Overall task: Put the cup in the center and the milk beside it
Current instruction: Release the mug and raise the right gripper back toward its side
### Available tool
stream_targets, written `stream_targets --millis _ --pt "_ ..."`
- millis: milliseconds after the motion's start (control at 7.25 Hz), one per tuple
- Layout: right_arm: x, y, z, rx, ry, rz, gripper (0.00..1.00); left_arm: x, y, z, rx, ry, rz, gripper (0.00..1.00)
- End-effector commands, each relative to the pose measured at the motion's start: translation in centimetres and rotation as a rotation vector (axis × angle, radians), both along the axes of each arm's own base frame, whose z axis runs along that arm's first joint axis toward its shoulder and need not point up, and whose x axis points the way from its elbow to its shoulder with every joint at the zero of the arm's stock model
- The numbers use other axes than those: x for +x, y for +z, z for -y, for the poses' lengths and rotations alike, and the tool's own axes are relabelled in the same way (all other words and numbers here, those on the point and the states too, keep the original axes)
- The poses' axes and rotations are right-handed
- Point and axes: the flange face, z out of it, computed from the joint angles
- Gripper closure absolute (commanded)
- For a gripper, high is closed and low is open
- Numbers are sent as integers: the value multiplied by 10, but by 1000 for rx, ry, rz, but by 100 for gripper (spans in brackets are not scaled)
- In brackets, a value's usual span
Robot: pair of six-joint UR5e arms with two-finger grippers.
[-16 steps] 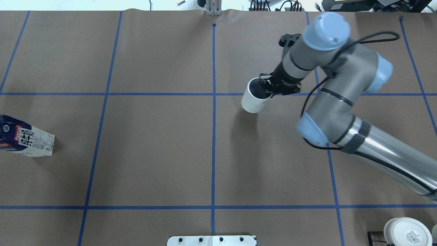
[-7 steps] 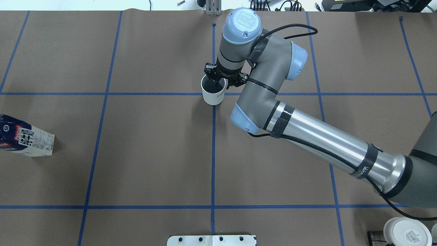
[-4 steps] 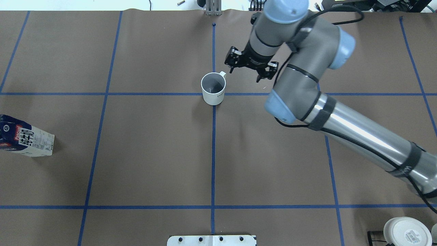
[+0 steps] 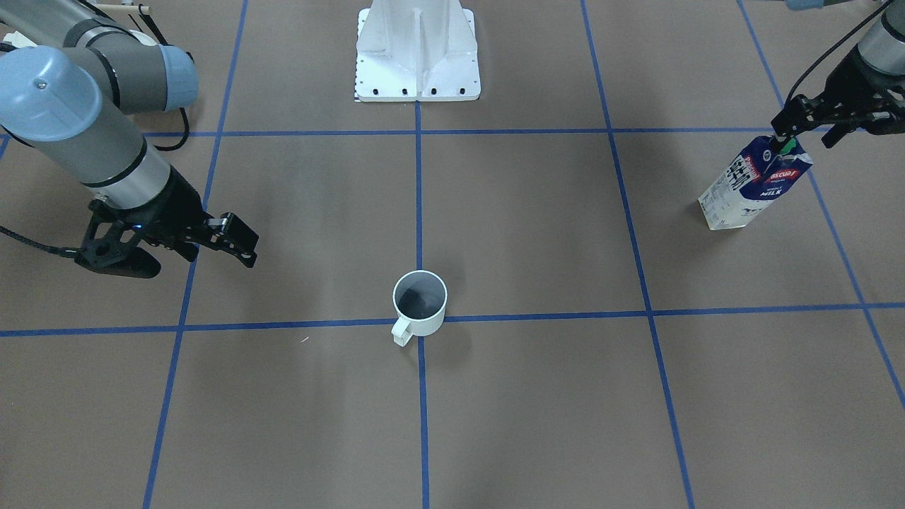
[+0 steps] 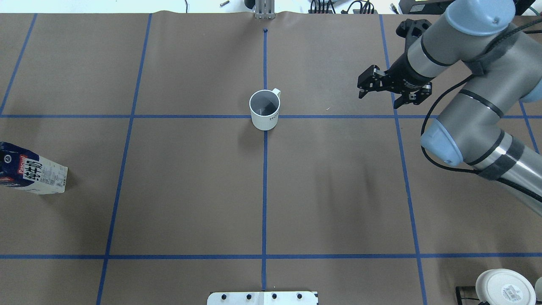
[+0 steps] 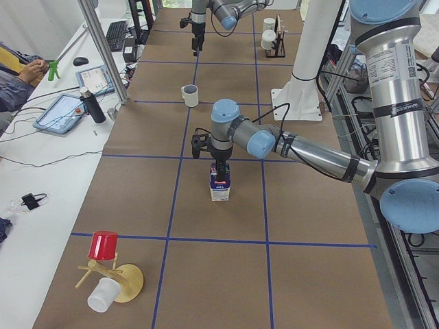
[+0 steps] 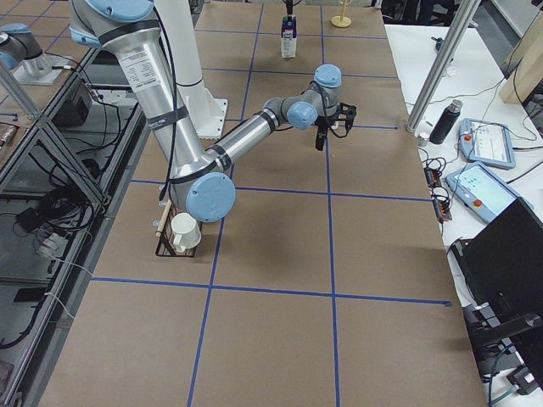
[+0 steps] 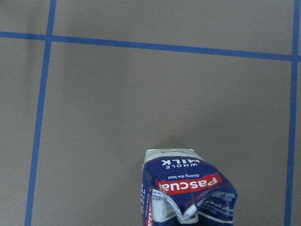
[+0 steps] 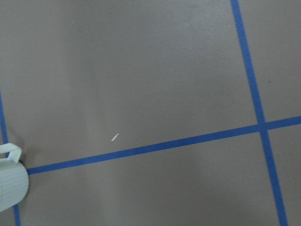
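Hovering over milk (image 4: 751, 185), left gripper (image 4: 803, 138) spread, unseen overhead; right gripper (image 5: 378, 97) spread, empty, away from cup (image 5: 265, 112).

You had the cup (image 5: 265, 109) on a line crossing mid-table, with the milk (image 5: 31, 169) standing well apart to its left.

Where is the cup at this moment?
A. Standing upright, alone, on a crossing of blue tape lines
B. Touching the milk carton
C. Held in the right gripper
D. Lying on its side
A: the cup stands upright on the tape crossing, with the open right gripper off to one side and the milk far across the table.
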Motion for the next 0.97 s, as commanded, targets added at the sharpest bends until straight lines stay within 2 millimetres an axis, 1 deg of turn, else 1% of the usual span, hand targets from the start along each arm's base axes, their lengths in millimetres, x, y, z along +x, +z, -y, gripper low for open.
stream_targets --millis 0,138,276,414,552,690,828 --pt "12 19 -7 9 -6 -22 0 31 9 6 -7 25 -18 2" --pt "12 21 -7 6 -5 -26 0 36 11 6 -13 34 -16 4" --pt "12 21 -7 7 -4 -27 0 37 15 7 -19 34 -11 29" --pt "12 20 -7 8 -4 -26 0 36 14 7 -18 31 -9 66" --pt "16 20 -7 8 0 -24 0 35 14 8 -17 28 -8 89" --pt "28 30 -11 -2 14 -32 0 32 4 9 -3 24 -21 94" --pt "55 46 -17 -8 35 -44 0 36 -10 13 -10 25 -19 100"
